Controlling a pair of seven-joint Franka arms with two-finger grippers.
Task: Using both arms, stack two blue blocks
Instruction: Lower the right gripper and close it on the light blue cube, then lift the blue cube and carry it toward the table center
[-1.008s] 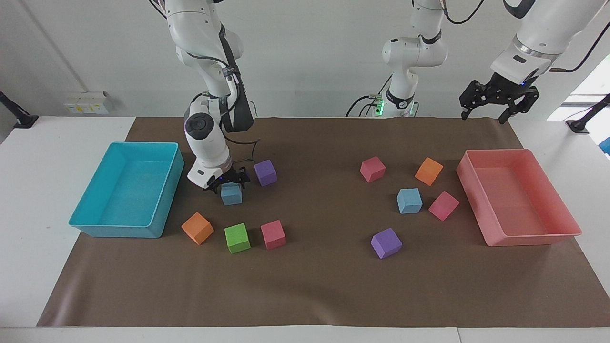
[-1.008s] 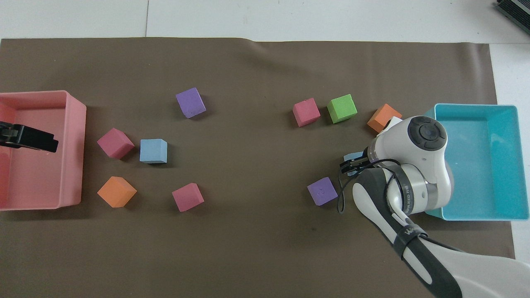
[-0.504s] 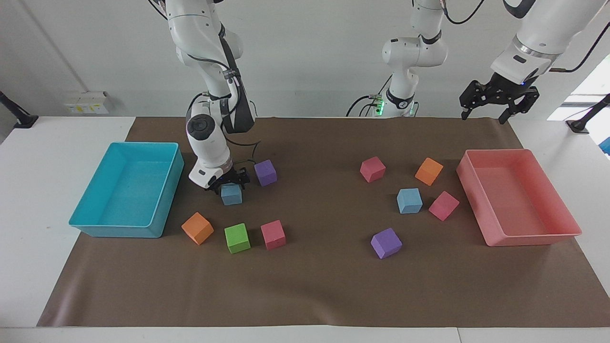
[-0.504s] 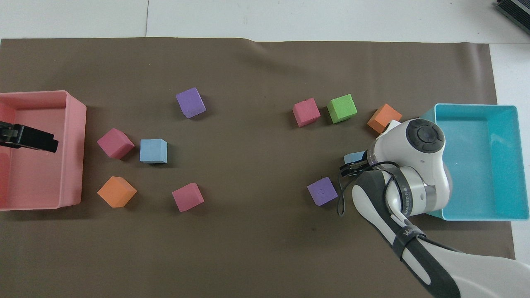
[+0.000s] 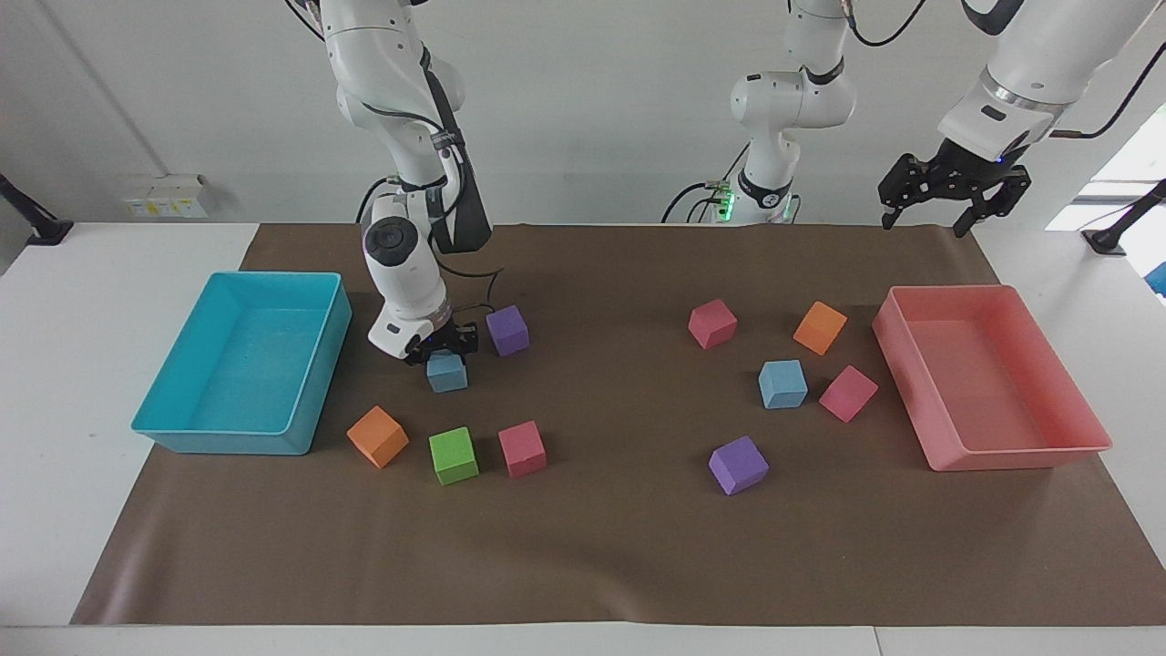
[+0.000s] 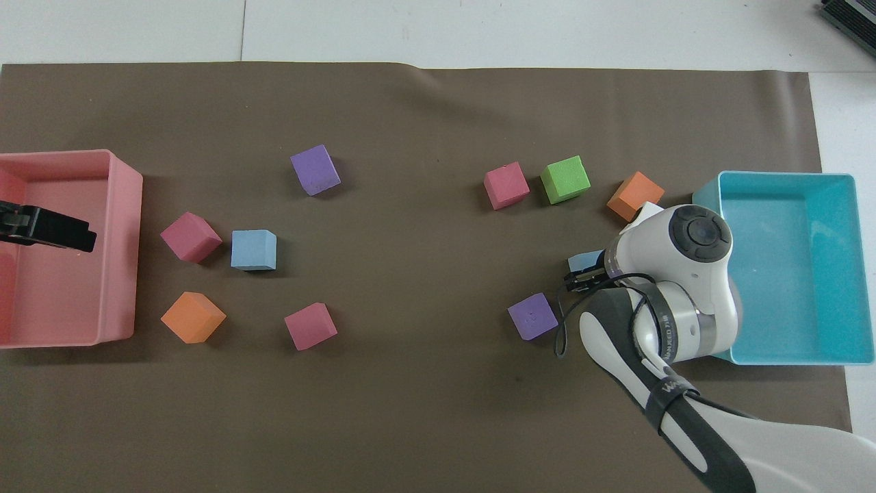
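Moved since earlier: right gripper (image 5: pixel 441 350) with its blue block (image 5: pixel 446 373) has shifted slightly toward the purple cube (image 5: pixel 507 330); all else as before.
Right gripper: fingers closing on that block's sides, block at mat level, between purple cube and green cube (image 5: pixel 454 455).
Second blue block (image 5: pixel 782 384): on the mat, just beside a pink cube (image 5: pixel 848 393).
Left gripper (image 5: pixel 952 187): raised above the pink tray (image 5: pixel 1081 401), fingers apart, waiting.
Handling: judged light, soft, grippy foam; pinch opposite flat faces mid-height, gently.

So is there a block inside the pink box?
No, the pink box holds nothing; both blue blocks and the other cubes sit on the brown mat.
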